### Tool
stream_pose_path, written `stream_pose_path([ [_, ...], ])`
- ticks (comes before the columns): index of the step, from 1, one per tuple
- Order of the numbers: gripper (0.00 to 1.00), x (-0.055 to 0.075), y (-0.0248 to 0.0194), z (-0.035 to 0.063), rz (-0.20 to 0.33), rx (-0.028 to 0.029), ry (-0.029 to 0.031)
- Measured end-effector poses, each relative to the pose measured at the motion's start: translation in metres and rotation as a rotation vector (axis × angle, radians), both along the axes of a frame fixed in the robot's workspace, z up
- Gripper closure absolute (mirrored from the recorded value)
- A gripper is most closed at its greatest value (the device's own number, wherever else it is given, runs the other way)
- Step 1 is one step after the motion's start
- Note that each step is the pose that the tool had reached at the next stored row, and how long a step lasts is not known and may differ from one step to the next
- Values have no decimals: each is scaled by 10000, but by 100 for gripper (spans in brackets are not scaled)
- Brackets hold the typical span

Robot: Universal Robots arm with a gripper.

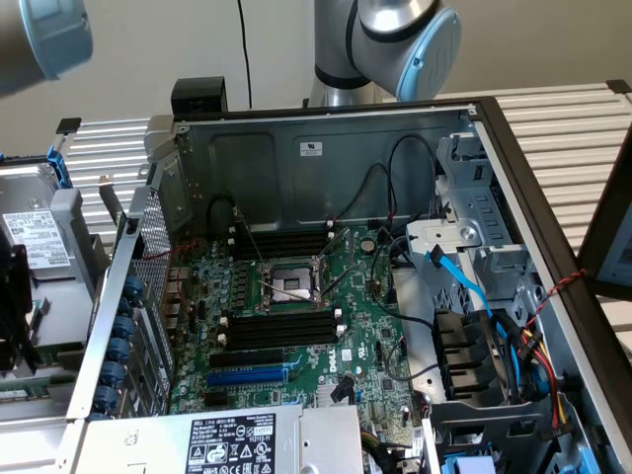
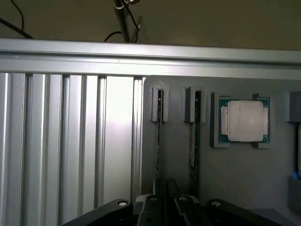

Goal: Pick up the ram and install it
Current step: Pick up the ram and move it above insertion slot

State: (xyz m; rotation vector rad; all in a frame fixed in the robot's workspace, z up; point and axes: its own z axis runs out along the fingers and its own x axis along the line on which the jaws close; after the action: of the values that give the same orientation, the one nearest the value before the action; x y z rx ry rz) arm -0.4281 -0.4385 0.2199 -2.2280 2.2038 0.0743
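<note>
Ram [image 2: 159, 141] edge-up in grey holder [image 2: 178, 155] — second stick [image 2: 193, 141] beside; CPU [image 2: 244, 121] near.

You have an open computer case [image 1: 286, 168] lying on the ribbed aluminium counter [image 1: 563, 123]. Its green motherboard [image 1: 365, 316] shows a processor socket [image 1: 288, 283] between two banks of black memory slots [image 1: 279, 331], with a blue expansion slot [image 1: 247, 376] near the labelled power supply [image 1: 227, 439]. In the wrist view, a processor [image 2: 244, 120] sits in a grey tray [image 2: 225, 179].
</note>
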Motion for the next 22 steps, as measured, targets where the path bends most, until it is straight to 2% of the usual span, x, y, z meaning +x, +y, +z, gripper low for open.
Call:
stream_pose_path([
  [16,82,1,-2,-87,323,-28,53],
  [22,82,1,-2,-121,395,-44,54],
])
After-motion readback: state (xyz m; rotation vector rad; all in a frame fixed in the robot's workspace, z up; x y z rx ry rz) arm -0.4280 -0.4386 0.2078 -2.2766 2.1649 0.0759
